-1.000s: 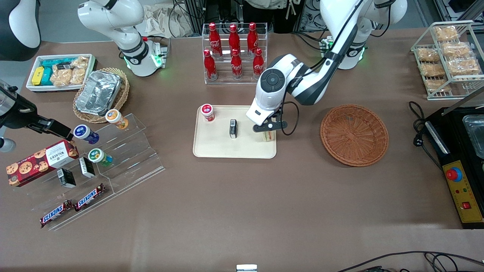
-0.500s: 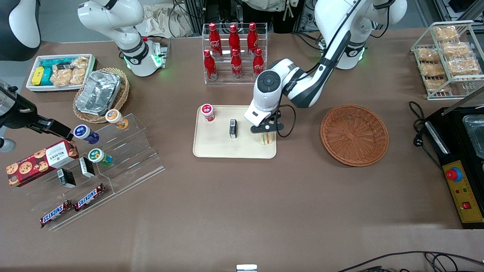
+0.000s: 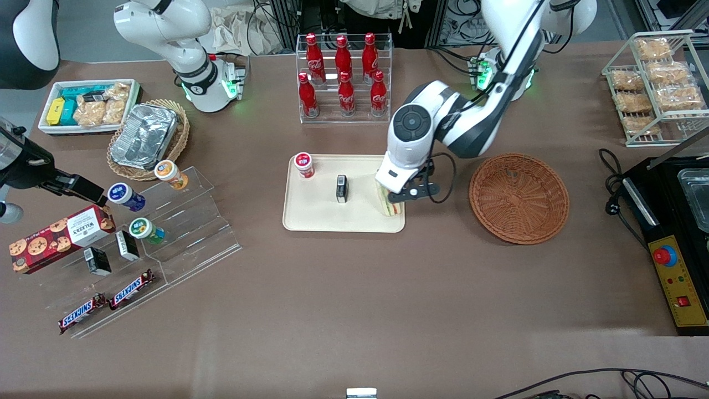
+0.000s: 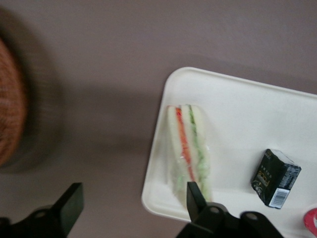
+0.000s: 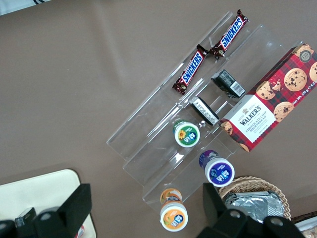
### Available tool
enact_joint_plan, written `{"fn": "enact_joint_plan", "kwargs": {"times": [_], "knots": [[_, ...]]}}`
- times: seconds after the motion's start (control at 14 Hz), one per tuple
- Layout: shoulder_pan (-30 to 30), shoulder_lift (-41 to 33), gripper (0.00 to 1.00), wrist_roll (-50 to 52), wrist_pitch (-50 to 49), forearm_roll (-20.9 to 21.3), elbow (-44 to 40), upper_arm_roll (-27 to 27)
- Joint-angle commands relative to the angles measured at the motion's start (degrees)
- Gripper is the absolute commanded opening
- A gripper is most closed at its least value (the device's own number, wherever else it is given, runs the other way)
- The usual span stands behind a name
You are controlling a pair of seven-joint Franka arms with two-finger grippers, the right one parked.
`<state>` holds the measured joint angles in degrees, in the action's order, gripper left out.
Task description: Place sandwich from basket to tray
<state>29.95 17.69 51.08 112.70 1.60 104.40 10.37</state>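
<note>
Sandwich (image 3: pixel 391 206) is down on the tray (image 3: pixel 321 219), standing on edge at the tray's corner nearest the basket, a little right of centre in the front view, red and green filling stripes showing. Nothing is gripping it. The gripper (image 3: pixel 407 195) is well above it with its jaws spread wide apart; in the wrist view one black fingertip (image 4: pixel 194 194) sits over the sandwich's (image 4: pixel 189 148) end while the other is out over bare table. Further left on the tray, a small dark carton (image 3: pixel 342 188) and a red-capped jar (image 3: pixel 303 164). Off to the right, well apart, the reddish-brown wicker basket (image 3: pixel 519 198). At top centre, a rack of red bottles (image 3: pixel 343 77).
</note>
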Motion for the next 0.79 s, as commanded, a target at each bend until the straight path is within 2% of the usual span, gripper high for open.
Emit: {"fn": "enact_joint_plan", "kwargs": {"times": [0.0,0.21,0.43,0.71], "knots": [[-4.87,-3.17,0.99,-4.65,-11.85,1.48,-5.69,0.35],[-11.56,-10.11,0.99,-11.76,-14.78,1.83,-5.44,0.26],[-18.58,-14.07,0.99,-20.28,-17.34,2.01,-5.7,0.26],[-30.27,-17.77,0.99,-39.16,-19.71,1.75,-5.79,0.26]]}}
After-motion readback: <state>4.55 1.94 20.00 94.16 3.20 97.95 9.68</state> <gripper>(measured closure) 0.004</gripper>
